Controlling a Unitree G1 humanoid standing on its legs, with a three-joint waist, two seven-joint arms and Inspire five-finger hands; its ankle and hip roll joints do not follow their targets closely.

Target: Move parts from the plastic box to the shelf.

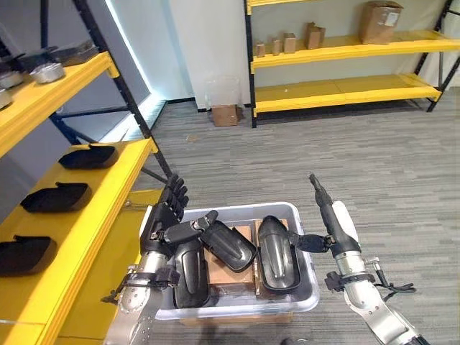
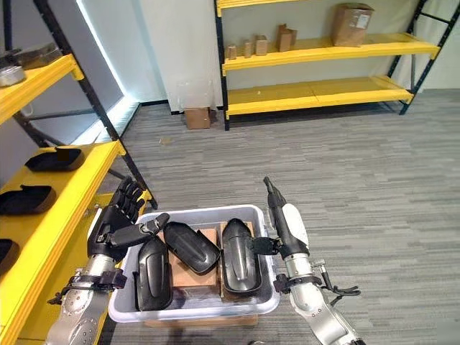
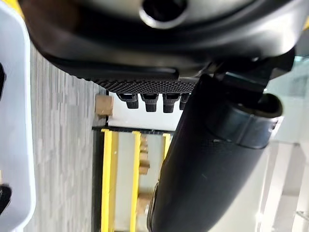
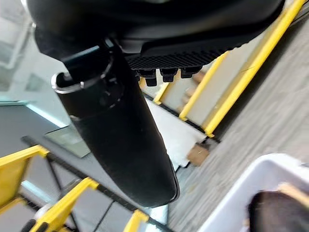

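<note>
Left hand [image 1: 164, 215] points level forward at the box's left rim, fingers straight and spread, thumb reaching over the rim toward the parts without gripping any. Right hand [image 1: 334, 219] points level forward just outside the box's right rim, fingers straight and together, thumb pointing at the rightmost part and holding nothing. Three black parts lie in the clear plastic box [image 1: 305, 223]: one part [image 1: 190, 273] lengthwise along the left side, just below the left thumb; a second part [image 1: 228, 244] slanted across the middle, its far end by that thumb; a third part [image 1: 277, 253] lengthwise on the right, beside the right thumb. Brown cardboard [image 1: 248, 237] shows under them. On the yellow shelf [image 1: 108, 194] at the left, three more black parts sit in a row on the middle level, well apart from each other, and grey metal pieces [image 1: 47, 72] rest on the level above. The box stands on grey striped carpet [image 1: 359, 158]. Across the room a second yellow rack [image 1: 338, 90] against the wall carries one large carton [image 1: 379, 21] and four small brown boxes, with another carton [image 1: 224, 115] on the floor beside it.
</note>
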